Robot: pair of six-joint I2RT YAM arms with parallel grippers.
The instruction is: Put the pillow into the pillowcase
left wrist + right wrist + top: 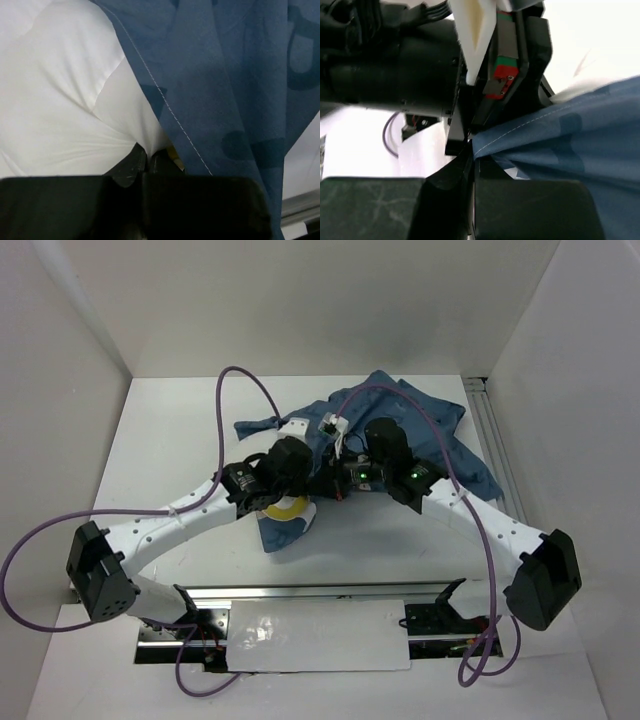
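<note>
Top view: pillowcase [440, 440] is a crumpled blue heap at center to upper right of the table [170, 440]. Both wrists meet over its left part. The pillow [290, 512] shows only as a white bulge above the left arm and a small white patch with a yellow strip, lower center-left of the heap and under the left arm [190, 510]. The rest is covered by cloth and arms. Neither set of fingers is readable from above because the wrist bodies block them. Purple cable [250, 380] loops across the upper table. Left wrist view fills that in: left gripper [146, 159] at bottom center is pressed together on the white pillow cloth, with creases running into the tips. The stitched hem of the pillowcase runs diagonally just right of the tips and lies over the pillow. A sliver of yellow sits beside the right finger. Can't tell if the hem is also caught in the pinch. Right wrist view: right gripper [471, 160] is closed on the hem corner of the pillowcase, and blue cloth spreads to the lower right. The left arm's black wrist with a white bracket fills the upper left, very near and blurred. White behind the cloth at right is blown out, so can't tell pillow from table there. The pillowcase's print shows only as dark blotches in the wrist views.
</note>
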